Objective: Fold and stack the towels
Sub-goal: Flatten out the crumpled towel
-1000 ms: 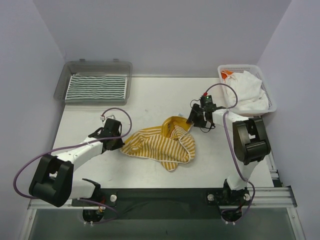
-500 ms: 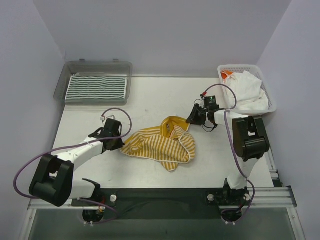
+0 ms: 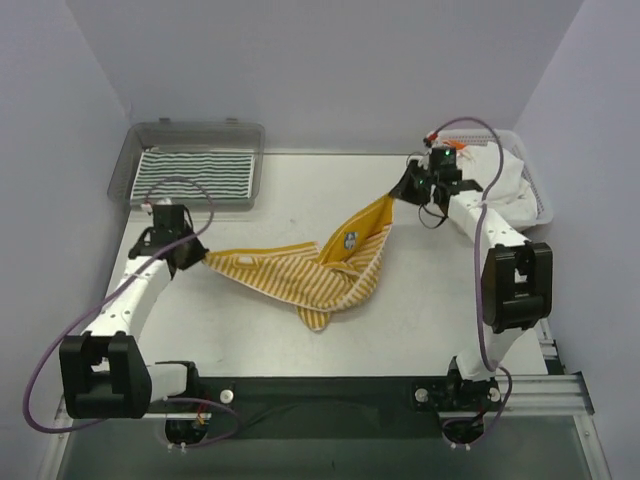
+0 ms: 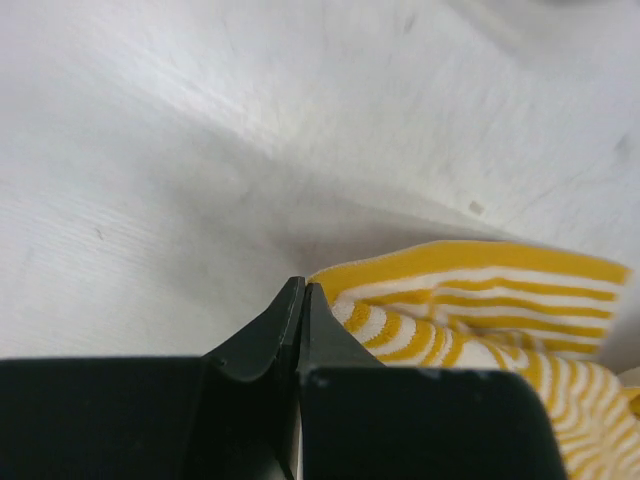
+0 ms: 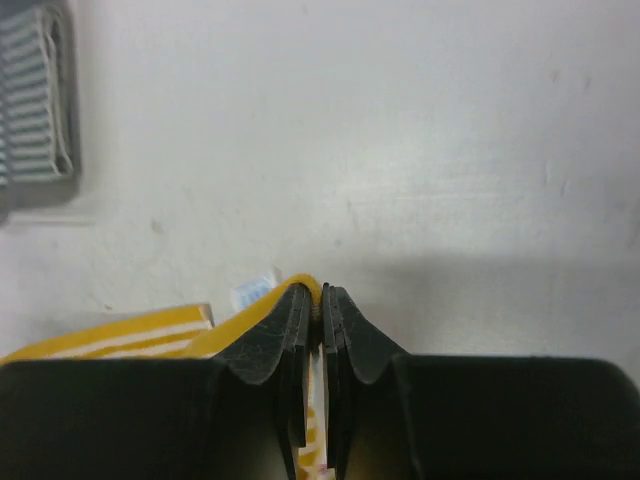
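You have the yellow-and-white striped towel (image 3: 300,275) stretched between both arms over the table (image 3: 290,190), its middle sagging onto the surface. The green-and-white striped towel (image 3: 195,174) lies folded in the tray (image 3: 190,130) far left, and white towels (image 3: 500,185) are heaped in the basket (image 3: 475,134) far right. You are at the spreading step: the left gripper (image 3: 197,256) is clamped on the towel's left corner and the right gripper (image 3: 402,192) is pinched on its far edge, though I cannot tell if that is a true corner. Next, I judge, draw it taut and lay it flat without either pinch slipping.
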